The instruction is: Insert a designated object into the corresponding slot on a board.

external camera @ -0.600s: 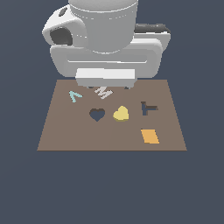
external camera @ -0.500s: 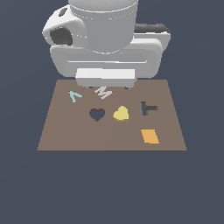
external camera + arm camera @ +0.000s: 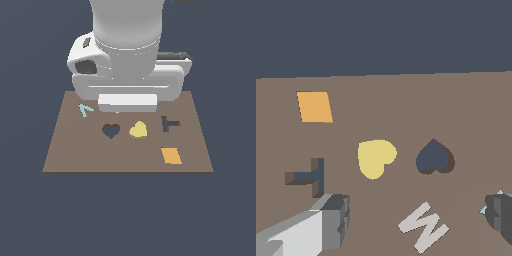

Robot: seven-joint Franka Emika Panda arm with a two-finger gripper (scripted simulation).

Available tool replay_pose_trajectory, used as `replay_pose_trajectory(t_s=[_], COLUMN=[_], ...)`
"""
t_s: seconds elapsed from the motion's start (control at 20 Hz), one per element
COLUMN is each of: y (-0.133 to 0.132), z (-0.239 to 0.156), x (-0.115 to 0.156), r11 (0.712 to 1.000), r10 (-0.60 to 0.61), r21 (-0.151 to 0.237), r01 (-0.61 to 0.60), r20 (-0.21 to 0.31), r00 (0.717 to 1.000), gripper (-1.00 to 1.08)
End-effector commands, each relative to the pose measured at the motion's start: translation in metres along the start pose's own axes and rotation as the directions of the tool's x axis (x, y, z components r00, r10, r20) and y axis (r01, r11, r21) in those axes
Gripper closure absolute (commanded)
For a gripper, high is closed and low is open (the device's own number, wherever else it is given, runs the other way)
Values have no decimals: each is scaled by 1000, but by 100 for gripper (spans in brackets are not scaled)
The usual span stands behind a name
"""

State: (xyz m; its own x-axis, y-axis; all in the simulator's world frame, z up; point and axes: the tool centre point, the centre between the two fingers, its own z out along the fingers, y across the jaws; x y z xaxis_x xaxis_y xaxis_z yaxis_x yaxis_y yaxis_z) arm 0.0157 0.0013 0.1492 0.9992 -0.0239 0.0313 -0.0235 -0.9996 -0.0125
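Note:
The pale-yellow heart (image 3: 138, 130) (image 3: 375, 157) lies flat on the brown board (image 3: 75, 155), just beside the dark heart-shaped slot (image 3: 111, 131) (image 3: 433, 157) on the exterior view's right. In the exterior view the arm's white hand (image 3: 127, 102) hangs over the board's far part and hides the fingers. The wrist view shows my gripper (image 3: 416, 215) open, its two grey fingers (image 3: 331, 220) spread wide above the board. Nothing is held between them. Both the heart and the slot are beyond the fingertips.
A white letter M (image 3: 423, 227) lies on the board under the open fingers. Also on the board are a dark T-shaped cutout (image 3: 170, 123) (image 3: 308, 177), an orange rectangle (image 3: 171, 155) (image 3: 315, 106) and a light-blue V-shaped piece (image 3: 86, 109).
The hand has come down and forward over the board, and it now covers the white M in the exterior view. The pieces on the board have not moved.

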Motion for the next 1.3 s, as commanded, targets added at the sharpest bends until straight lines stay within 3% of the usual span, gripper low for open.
replay_pose_trajectory(t_s=[0.0,0.5,1.25], y=[-5,-25,-29], z=[18,87,113], x=[0,2,2], r11=[1000,999,999], r10=[-9,-42,-48], r21=[-2,-9,-11], r01=[9,42,49], r20=[6,28,32], r00=[1000,999,998], gripper=[-92,-92,-92])
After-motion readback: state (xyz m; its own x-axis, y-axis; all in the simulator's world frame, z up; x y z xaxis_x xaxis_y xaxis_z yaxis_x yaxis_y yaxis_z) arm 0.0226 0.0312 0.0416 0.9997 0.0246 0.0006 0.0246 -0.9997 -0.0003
